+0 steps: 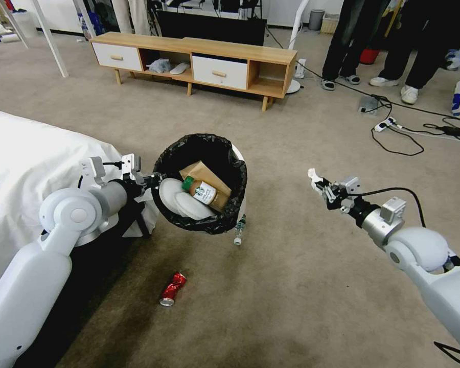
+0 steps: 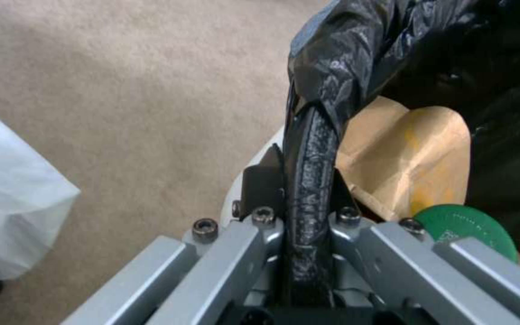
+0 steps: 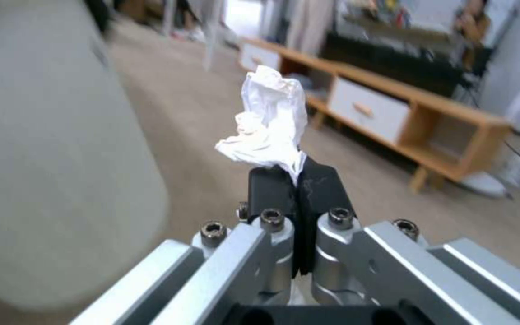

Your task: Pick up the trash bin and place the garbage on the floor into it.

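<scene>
Two grippers work: the left gripper (image 1: 149,180) clamps the rim of the trash bin (image 1: 237,158), held aloft at 10 o'clock; the right gripper (image 1: 316,180) pinches a white tissue (image 3: 269,124). Below, a crushed red can (image 1: 172,289) and a bottle (image 1: 238,231) lie on the floor (image 1: 317,286); a white bed (image 1: 20,163) crowds 9 o'clock.

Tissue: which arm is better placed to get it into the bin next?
Right. The right gripper is shut on the white tissue, free in the air beside the trash bin. The left gripper is clamped on the bin's rim, holding it up.
</scene>
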You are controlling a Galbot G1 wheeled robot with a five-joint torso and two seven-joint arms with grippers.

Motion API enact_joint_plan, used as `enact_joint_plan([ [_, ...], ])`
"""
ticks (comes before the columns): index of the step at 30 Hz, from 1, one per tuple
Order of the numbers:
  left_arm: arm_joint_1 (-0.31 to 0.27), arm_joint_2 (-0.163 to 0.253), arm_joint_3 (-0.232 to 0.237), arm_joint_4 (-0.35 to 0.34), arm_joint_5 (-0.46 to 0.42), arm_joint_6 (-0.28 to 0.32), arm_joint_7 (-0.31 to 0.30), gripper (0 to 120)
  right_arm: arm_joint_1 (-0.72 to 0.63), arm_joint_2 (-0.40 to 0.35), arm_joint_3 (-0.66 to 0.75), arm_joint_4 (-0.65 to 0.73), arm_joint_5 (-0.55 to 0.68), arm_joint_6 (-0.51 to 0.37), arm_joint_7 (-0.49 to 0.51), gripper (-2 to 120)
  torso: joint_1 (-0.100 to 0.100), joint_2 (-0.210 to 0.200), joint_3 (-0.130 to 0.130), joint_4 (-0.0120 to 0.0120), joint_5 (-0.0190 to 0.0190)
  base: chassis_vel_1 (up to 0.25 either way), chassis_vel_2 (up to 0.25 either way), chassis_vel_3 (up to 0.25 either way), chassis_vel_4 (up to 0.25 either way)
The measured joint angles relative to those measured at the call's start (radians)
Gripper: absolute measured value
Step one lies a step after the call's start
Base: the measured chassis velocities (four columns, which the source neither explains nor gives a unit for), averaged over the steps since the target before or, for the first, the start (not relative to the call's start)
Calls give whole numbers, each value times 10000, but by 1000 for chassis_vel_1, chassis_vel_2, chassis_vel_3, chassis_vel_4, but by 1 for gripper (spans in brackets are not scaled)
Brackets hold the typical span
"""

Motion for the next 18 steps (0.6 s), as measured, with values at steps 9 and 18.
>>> enact_joint_plan([
  [9, -6, -123, 688, -18, 50, 0, -14, 2, 68, -217, -13, 529, 932, 930, -1673, 0, 0, 0, 0, 0, 1, 0, 0, 0, 0],
  [18, -114, -313, 1356, 210, 72, 0, 78, 2, 198, -256, -193, 1026, 1612, 1247, -2575, 0, 0, 0, 0, 0, 1, 0, 0, 0, 0],
])
